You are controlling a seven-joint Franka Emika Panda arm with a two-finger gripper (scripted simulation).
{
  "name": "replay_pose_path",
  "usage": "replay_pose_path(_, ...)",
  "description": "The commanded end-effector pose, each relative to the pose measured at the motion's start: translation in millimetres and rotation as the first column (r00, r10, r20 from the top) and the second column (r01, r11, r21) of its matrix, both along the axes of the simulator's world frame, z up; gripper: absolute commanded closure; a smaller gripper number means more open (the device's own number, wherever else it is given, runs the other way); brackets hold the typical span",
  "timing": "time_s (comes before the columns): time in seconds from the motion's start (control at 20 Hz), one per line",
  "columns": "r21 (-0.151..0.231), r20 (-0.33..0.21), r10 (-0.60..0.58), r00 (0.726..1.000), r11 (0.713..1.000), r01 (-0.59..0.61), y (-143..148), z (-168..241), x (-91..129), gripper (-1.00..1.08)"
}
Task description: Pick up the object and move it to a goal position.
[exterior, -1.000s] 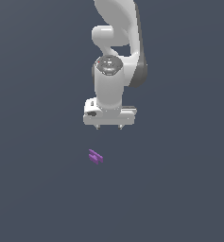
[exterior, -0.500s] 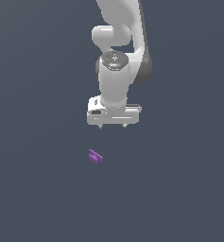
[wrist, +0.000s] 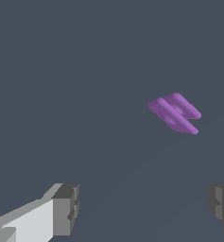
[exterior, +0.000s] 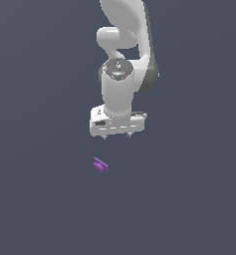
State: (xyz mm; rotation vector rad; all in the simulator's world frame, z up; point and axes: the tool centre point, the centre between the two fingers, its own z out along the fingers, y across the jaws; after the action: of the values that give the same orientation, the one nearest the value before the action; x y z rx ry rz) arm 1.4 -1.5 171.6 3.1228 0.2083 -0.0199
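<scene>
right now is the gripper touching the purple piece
Apart. The exterior view shows bare floor between the gripper and the purple piece; the wrist view shows the piece clear of both fingers, which stand wide apart.

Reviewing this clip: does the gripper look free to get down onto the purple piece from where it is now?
Probably yes. The purple piece lies alone on the bare floor, apart from the gripper above it, with the jaws spread wide and nothing between them.

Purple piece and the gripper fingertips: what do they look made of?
The purple piece: flat, matte, plastic-like colour, with no gloss or grain; as a simulator render, the real material is open. The gripper: smooth white shell. Its fingertips are dull grey, perhaps rubbery pads.
</scene>
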Motion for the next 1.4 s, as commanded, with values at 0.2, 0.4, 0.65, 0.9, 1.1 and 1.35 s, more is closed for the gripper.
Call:
replay_pose_path(0.2,-0.001,-0.001,0.121,0.993,0.993,-0.121,-10,-10,12,-0.92)
replay_pose_path(0.4,-0.001,-0.002,0.217,0.976,0.976,-0.217,-17,-19,20,-0.92)
replay_pose_path(0.65,0.001,-0.003,0.334,0.943,0.943,-0.334,-28,-30,31,-0.92)
replay_pose_path(0.9,0.003,-0.002,0.445,0.895,0.895,-0.445,-39,-42,41,-0.92)
replay_pose_path(1.1,0.006,0.000,0.529,0.849,0.849,-0.529,-47,-52,49,-0.92)
replay_pose_path(1.35,0.009,0.003,0.623,0.782,0.782,-0.623,-59,-64,57,-0.92)
